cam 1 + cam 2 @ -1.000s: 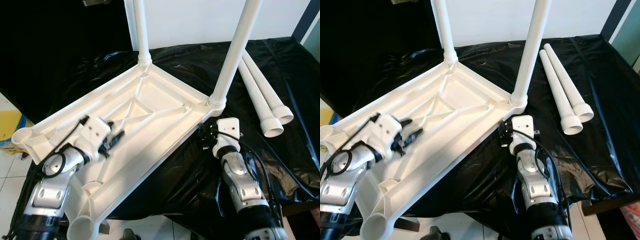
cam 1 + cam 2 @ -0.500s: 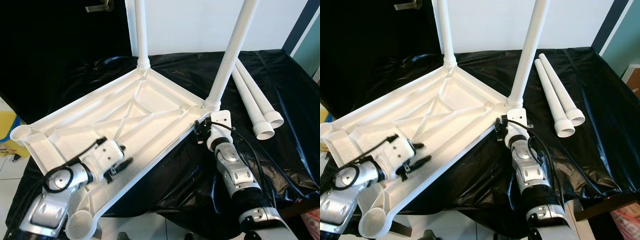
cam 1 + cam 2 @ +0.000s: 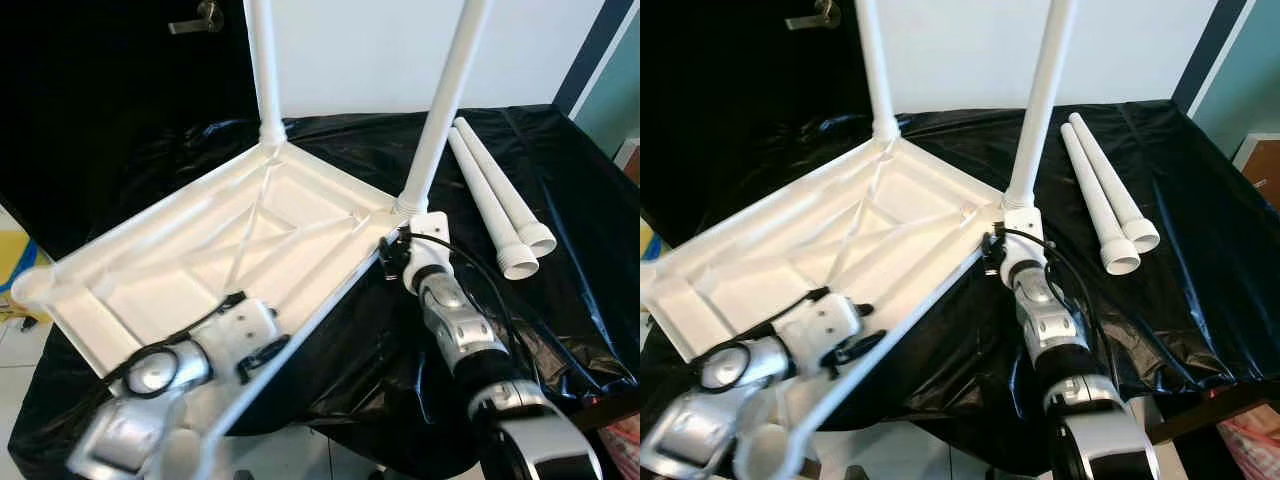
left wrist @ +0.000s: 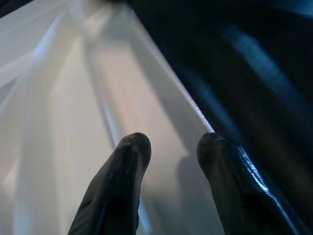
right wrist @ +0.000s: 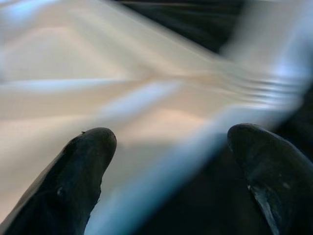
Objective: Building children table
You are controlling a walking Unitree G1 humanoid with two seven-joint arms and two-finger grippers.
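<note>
Two of four legs are fitted, I judge: the upturned white plastic tabletop (image 3: 220, 250) lies on the black-sheeted table (image 3: 560, 300) with two white tube legs (image 3: 445, 100) upright. Two loose white legs (image 3: 495, 200) wait beside. My left gripper (image 4: 171, 161) is just inside the near rim, part-open; my right gripper (image 5: 171, 166) gapes, empty. Wrist views blur.

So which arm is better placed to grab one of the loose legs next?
Probably the right gripper: it is open near the loose legs, while the left gripper is at the tabletop's near edge.
</note>
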